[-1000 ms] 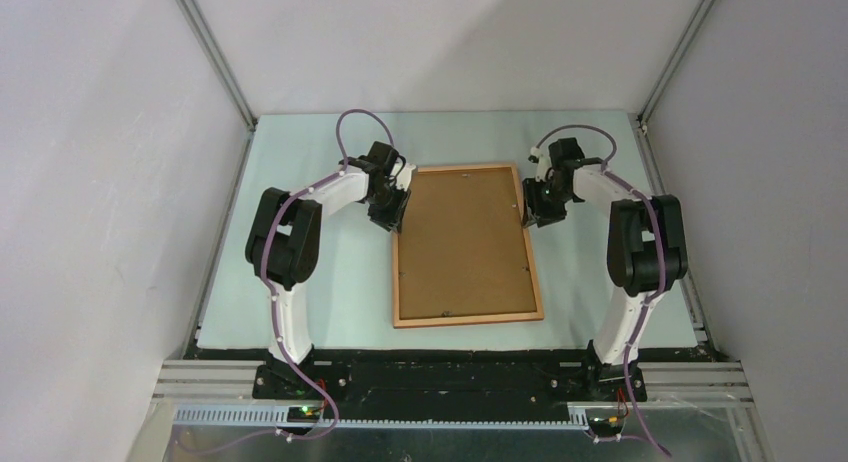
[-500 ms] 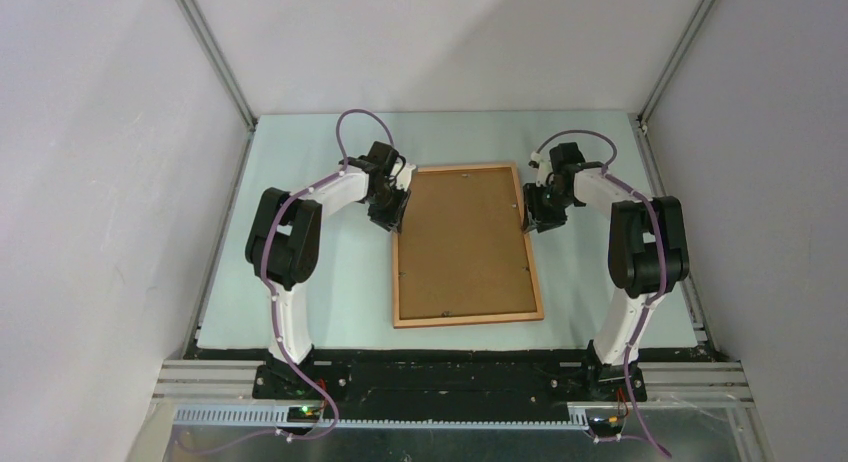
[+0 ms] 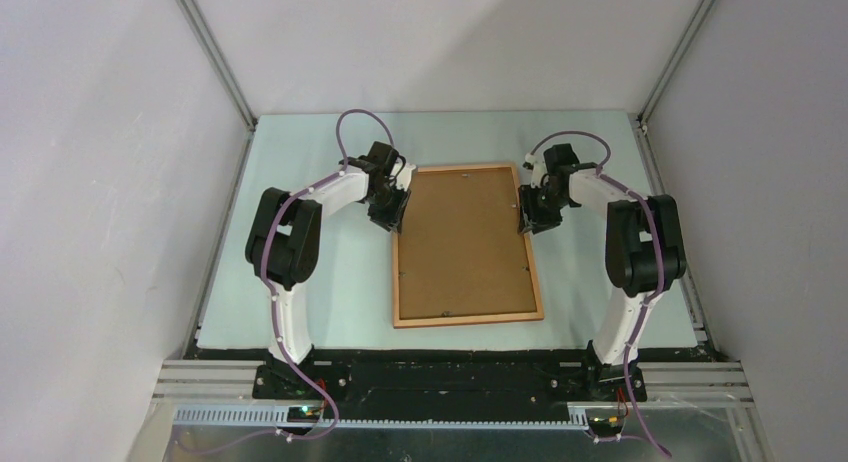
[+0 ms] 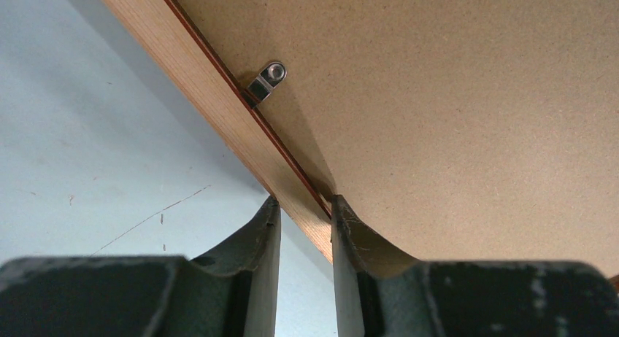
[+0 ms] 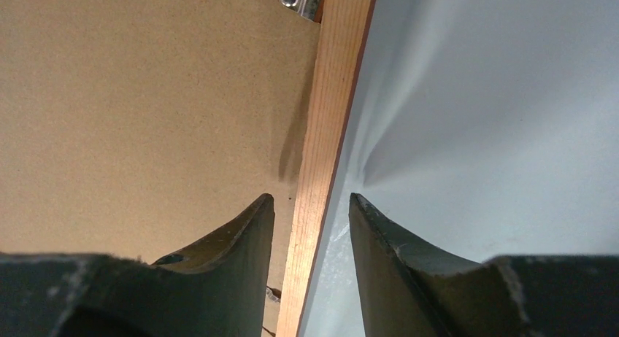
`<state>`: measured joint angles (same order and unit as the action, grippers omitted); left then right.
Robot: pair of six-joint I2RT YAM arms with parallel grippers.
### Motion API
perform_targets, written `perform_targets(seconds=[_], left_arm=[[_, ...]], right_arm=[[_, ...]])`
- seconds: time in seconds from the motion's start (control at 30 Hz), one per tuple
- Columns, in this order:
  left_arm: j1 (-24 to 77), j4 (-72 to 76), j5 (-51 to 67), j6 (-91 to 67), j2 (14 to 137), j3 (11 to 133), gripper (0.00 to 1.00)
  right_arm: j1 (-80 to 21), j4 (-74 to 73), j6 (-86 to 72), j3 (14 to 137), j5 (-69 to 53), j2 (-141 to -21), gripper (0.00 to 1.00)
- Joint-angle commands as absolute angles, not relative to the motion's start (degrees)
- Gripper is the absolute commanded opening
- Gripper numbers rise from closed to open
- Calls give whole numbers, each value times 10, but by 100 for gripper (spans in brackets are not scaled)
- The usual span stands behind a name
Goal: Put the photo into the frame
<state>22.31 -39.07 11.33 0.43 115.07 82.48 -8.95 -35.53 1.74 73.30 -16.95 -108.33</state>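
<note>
The frame (image 3: 468, 319) lies face down in the middle of the table (image 3: 330, 282), back board (image 3: 465, 242) up, with one arm at each side.
My left gripper (image 4: 304, 206) is clenched on the left rail, I'd say to steady it. The right gripper (image 5: 310, 198) straddles the right rail, jaws apart, gripping nothing. The frame's long axis runs away from me. I can't see the photo.

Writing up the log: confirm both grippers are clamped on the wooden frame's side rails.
Not both. The left gripper is clamped on the wooden frame, but the right wrist view shows the right gripper only straddling its rail, jaws apart.
</note>
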Motion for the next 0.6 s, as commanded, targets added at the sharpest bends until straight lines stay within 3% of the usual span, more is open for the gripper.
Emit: perform_targets(seconds=[0.0,0.43,0.57], left_arm=[[223,-405,134,33,1130,818,0],[223,-406,133,33,1127,817,0],[223,-406,132,34,1123,815,2]], right_arm=[[-94,-341,19,734,-167,-1088,46],[-104,-334,22,742,-154,-1108,36],[-108,-337,25,750,-147,-1113,21]])
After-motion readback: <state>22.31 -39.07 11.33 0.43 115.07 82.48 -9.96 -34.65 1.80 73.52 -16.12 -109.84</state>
